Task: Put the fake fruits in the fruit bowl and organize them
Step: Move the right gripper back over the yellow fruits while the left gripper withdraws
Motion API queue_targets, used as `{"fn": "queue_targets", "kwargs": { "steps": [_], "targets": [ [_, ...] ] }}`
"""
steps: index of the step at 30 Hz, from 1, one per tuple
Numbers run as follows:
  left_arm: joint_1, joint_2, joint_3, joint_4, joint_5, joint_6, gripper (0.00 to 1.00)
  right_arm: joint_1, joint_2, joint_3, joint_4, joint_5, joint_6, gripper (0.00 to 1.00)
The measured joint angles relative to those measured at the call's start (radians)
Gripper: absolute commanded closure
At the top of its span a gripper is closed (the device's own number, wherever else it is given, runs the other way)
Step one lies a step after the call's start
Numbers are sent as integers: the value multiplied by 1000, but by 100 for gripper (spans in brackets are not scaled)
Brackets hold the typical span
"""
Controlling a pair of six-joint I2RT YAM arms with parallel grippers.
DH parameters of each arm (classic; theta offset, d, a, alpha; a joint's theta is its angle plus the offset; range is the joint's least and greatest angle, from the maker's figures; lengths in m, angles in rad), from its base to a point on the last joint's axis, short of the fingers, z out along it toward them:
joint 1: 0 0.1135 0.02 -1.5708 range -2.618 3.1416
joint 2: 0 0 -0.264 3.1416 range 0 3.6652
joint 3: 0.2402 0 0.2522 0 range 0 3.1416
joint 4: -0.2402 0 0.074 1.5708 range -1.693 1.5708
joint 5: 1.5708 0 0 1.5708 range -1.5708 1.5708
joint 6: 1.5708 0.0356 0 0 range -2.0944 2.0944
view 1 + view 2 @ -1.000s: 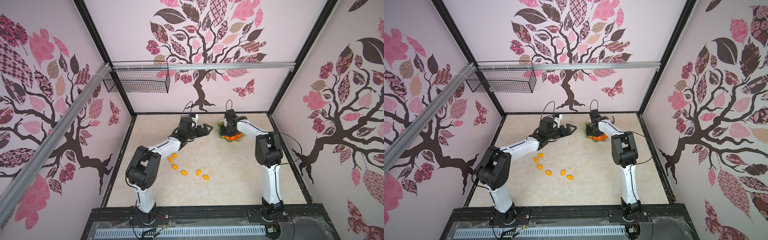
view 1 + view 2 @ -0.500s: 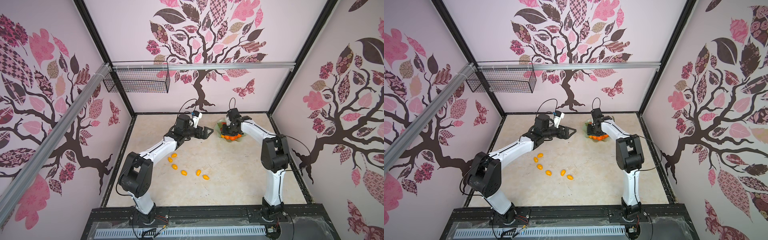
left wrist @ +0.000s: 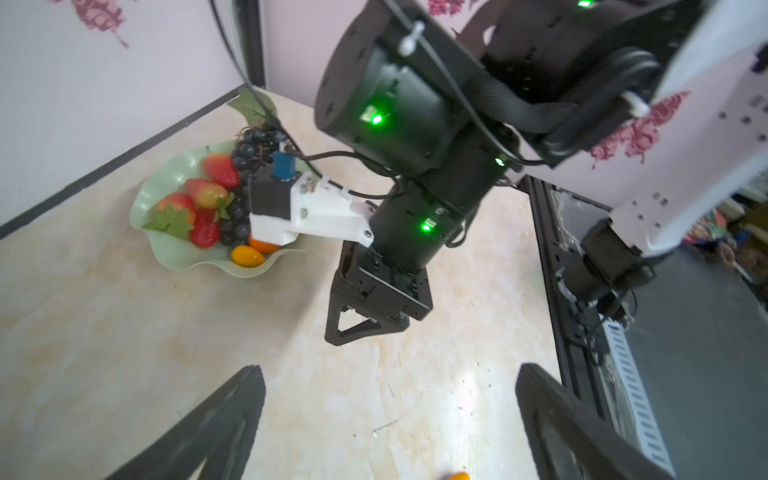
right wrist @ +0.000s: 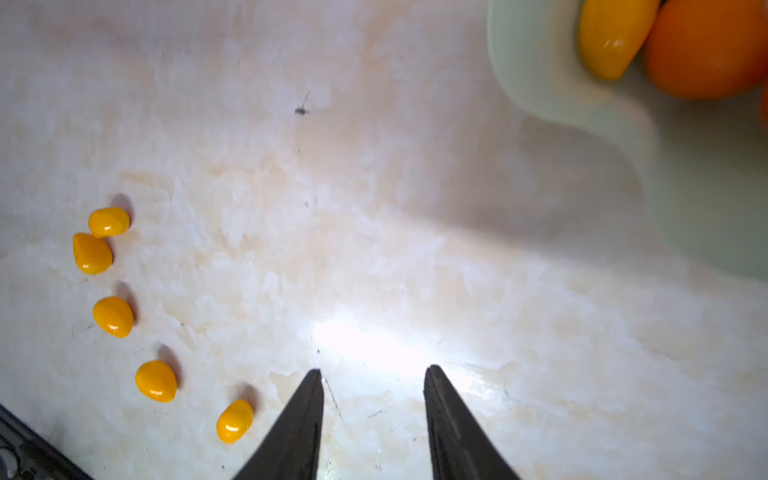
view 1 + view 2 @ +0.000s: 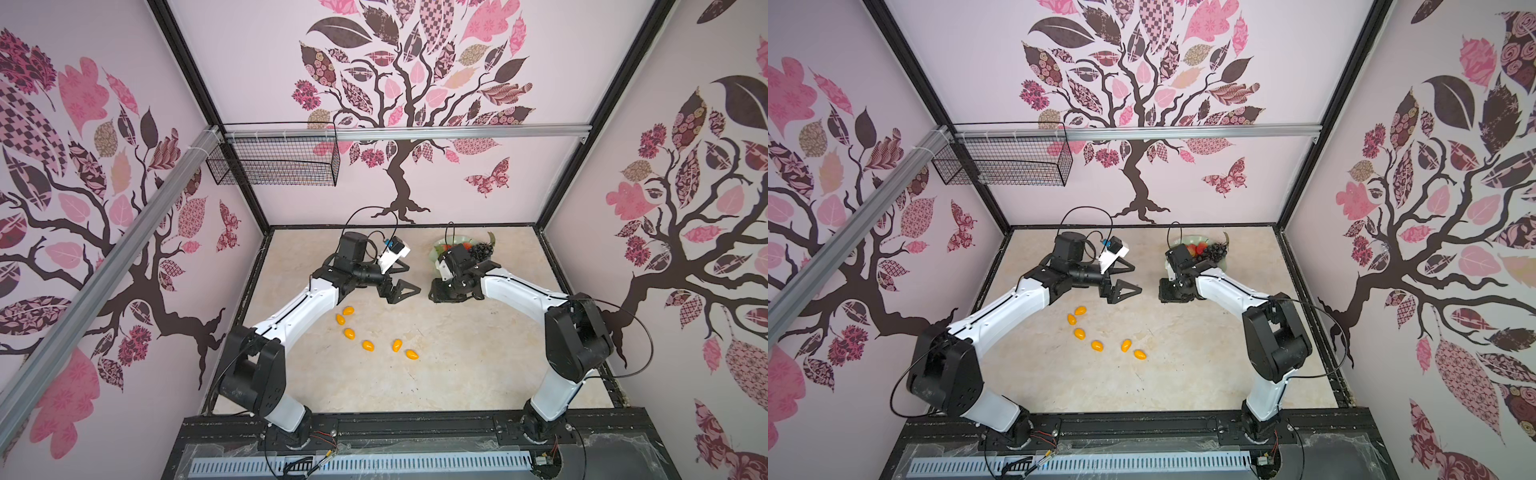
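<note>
The right gripper point(image 4: 372, 370) has drawn back from the fruit bowl point(image 3: 174, 253), jaws half open and empty, likely freed to fetch more. The left gripper point(image 3: 390, 370) gapes wide, empty. Six kumquats point(image 5: 367, 345) lie on the table point(image 5: 457, 374), well apart from the bowl.

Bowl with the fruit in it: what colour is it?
The bowl is pale translucent green with a wavy rim, clearest in the left wrist view.

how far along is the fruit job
Done: strawberries, grapes, oranges and one small yellow fruit sit in the green bowl. In hand: nothing; the left end effector and right end effector are open and empty. Left: six small yellow fruits on the table.
</note>
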Motion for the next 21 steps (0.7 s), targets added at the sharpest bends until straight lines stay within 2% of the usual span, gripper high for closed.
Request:
{"fn": "queue_targets", "kwargs": {
  "steps": [5,10,15,21],
  "targets": [
    [0,-105,-78,-106,42,222,2,56,-73,-75,-1,-12,18,57],
    [0,-114,-93,-237,81,379,1,198,-97,-135,8,-21,42,57],
    [-2,-114,-93,-339,163,466,1,297,-97,-185,8,-49,65,56],
    [-15,-108,-92,-444,179,541,1,331,-94,-198,9,-72,76,57]
  ]
}}
